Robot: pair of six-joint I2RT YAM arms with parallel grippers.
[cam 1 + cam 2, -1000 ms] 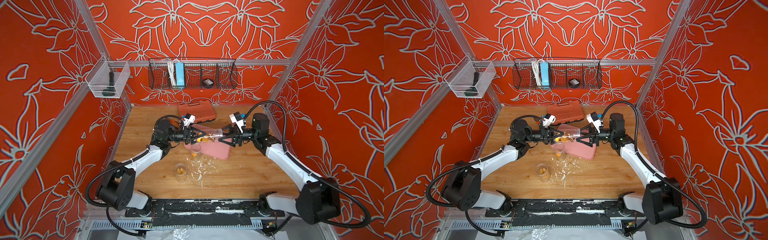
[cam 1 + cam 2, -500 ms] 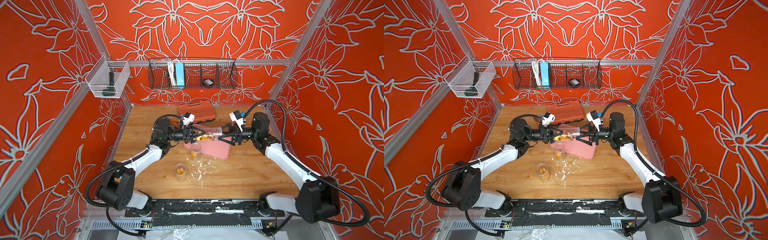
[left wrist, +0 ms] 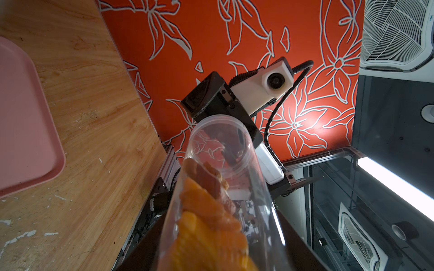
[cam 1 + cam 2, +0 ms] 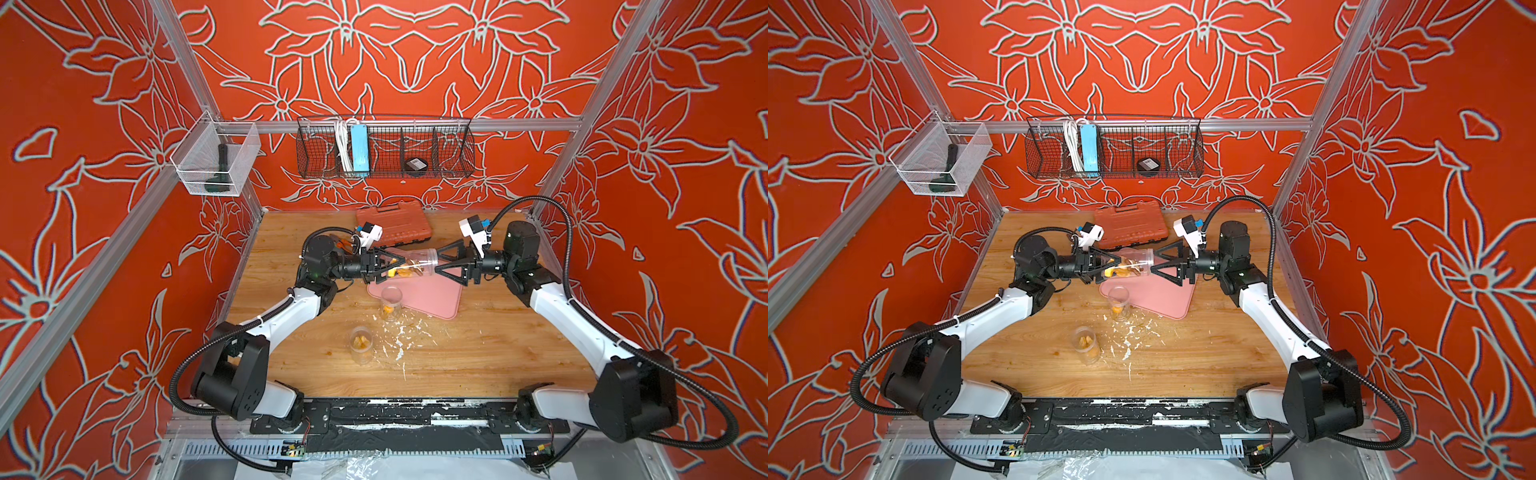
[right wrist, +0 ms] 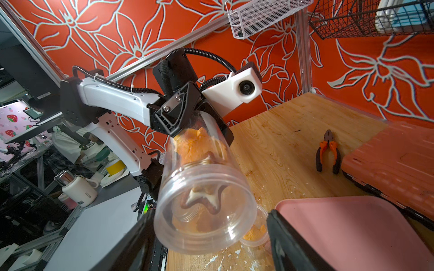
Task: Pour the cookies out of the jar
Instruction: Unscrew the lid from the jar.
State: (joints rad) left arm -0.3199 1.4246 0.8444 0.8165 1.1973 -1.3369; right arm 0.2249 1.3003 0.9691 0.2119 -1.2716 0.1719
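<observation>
My left fingers (image 5: 183, 110) squeeze the jar (image 4: 415, 262) sideways over the pink tray (image 4: 432, 297) near the worktop's (image 4: 478, 353) back edge. My right fingers (image 5: 288, 239) are open. I'd tip slowly so the cookies (image 4: 401, 272) land there.

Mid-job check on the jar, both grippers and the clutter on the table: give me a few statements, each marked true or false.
1. The left gripper holds the jar off the table, lying roughly level. True.
2. The jar is empty. False: cookies sit inside it.
3. Two small jars with orange pieces stand upright on the table, one by the pink tray's corner. True.
4. The pliers lie on the pink tray. False: they lie on the table beside the orange case.
5. The right gripper is clamped on the jar. False: its jaws stand apart around the jar's end.
</observation>
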